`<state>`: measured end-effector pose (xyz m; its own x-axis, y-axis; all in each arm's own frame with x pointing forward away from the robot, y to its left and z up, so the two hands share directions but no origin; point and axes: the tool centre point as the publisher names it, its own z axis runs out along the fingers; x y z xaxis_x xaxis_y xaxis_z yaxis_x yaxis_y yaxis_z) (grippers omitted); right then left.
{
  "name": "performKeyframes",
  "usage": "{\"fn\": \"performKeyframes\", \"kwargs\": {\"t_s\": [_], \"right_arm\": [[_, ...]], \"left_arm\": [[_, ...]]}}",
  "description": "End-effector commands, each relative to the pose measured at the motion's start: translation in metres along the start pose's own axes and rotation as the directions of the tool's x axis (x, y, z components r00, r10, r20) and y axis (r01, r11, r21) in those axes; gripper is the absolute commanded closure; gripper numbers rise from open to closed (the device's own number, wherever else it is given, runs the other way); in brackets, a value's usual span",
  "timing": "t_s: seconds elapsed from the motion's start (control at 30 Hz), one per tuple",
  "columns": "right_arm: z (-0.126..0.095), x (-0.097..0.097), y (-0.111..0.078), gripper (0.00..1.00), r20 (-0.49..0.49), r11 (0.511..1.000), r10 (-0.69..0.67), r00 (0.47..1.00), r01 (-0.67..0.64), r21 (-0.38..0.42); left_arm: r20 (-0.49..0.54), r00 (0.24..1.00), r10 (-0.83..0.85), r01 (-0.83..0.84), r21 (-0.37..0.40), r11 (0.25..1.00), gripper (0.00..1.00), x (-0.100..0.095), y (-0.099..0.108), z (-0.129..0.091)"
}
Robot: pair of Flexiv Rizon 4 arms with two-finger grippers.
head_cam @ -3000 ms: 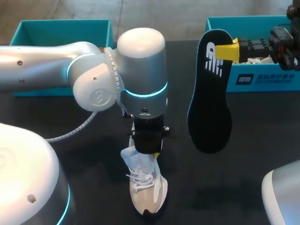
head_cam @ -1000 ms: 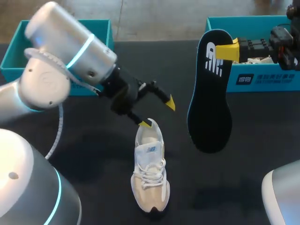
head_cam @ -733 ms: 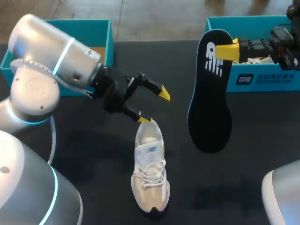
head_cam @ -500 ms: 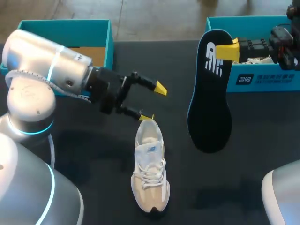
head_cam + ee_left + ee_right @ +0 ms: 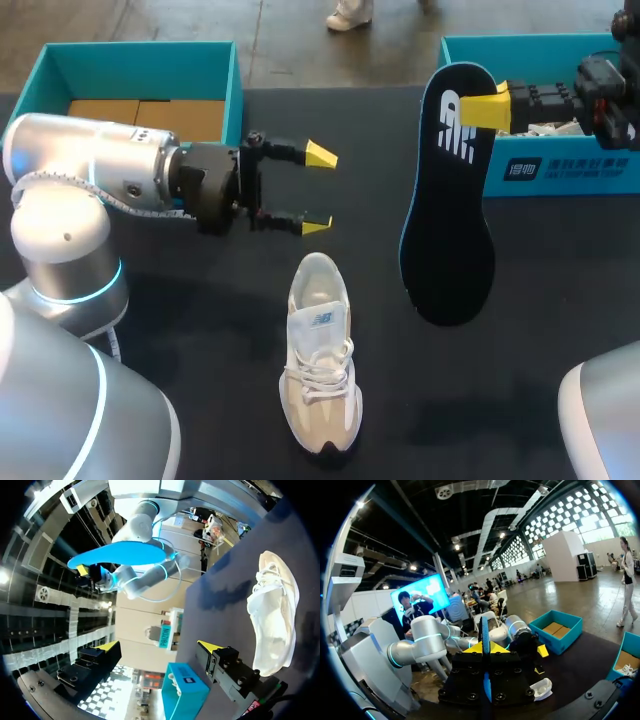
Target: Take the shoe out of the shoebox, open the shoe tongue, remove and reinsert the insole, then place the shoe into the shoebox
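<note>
Black table [image 5: 560,300] with two teal boxes, seen from above and behind the robot. The left end effector [image 5: 318,190] hangs wide open and empty above the table, just beyond the heel of the shoe [image 5: 320,370] and touching nothing. Its arm lies level in front of the left teal box [image 5: 140,62]. The right end effector [image 5: 483,108] is closed on one side edge of the insole [image 5: 447,200], near the logo end. The insole hangs broad end down, clear of the table, in front of the shoebox [image 5: 560,170] and well apart from the shoe.

The insole is thin, black on its face with a blue rim. It is probably light, flexible foam that bends readily, so a grip nearer its middle should steer it better during reinsertion.

The shoe is cream-white and laced, and stands on its sole with the toe towards the robot and the throat open. It looks soft and light, and is likely to slide on the table unless braced. The heel collar and the tongue are the firmest places to take hold.
</note>
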<state>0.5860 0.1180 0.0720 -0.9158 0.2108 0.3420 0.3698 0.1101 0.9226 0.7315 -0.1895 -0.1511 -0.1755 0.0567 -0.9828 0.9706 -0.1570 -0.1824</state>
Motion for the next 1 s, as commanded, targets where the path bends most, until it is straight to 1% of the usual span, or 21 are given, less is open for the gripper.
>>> {"fn": "performKeyframes", "kwargs": {"t_s": [0.03, 0.17, 0.33, 0.43, 0.87, 0.97, 1.0], "right_arm": [[0.004, -0.002, 0.005, 1.0, -0.003, 1.0, 0.002, 1.0, -0.002, 0.007], [0.004, -0.002, 0.005, 1.0, -0.003, 1.0, 0.002, 1.0, -0.002, 0.007], [0.004, -0.002, 0.005, 1.0, -0.003, 1.0, 0.002, 1.0, -0.002, 0.007], [0.004, -0.002, 0.005, 1.0, -0.003, 1.0, 0.002, 1.0, -0.002, 0.007], [0.004, -0.002, 0.005, 1.0, -0.003, 1.0, 0.002, 1.0, -0.002, 0.007], [-0.002, -0.023, 0.012, 1.0, -0.051, 0.999, 0.039, 0.998, -0.04, -0.017], [-0.002, -0.025, 0.013, 1.0, -0.062, 0.998, 0.053, 0.997, -0.055, -0.022]], "left_arm": [[0.039, 0.999, 0.023, -0.023, -0.003, 1.0, 0.0, -0.007, -0.002, 0.002], [0.05, 0.998, 0.039, -0.039, -0.005, 0.999, 0.0, -0.013, -0.001, 0.002], [0.026, 0.998, 0.05, -0.049, -0.023, 0.999, 0.0, -0.013, 0.002, 0.002], [-0.013, 0.998, 0.065, -0.066, -0.075, 0.995, 0.0, -0.012, 0.004, 0.002], [-0.013, 0.998, 0.065, -0.066, -0.075, 0.995, 0.0, -0.012, 0.004, 0.002], [-0.013, 0.998, 0.065, -0.066, -0.075, 0.995, 0.0, -0.012, 0.004, 0.002], [-0.013, 0.998, 0.065, -0.066, -0.075, 0.995, 0.0, -0.012, 0.004, 0.002]]}}
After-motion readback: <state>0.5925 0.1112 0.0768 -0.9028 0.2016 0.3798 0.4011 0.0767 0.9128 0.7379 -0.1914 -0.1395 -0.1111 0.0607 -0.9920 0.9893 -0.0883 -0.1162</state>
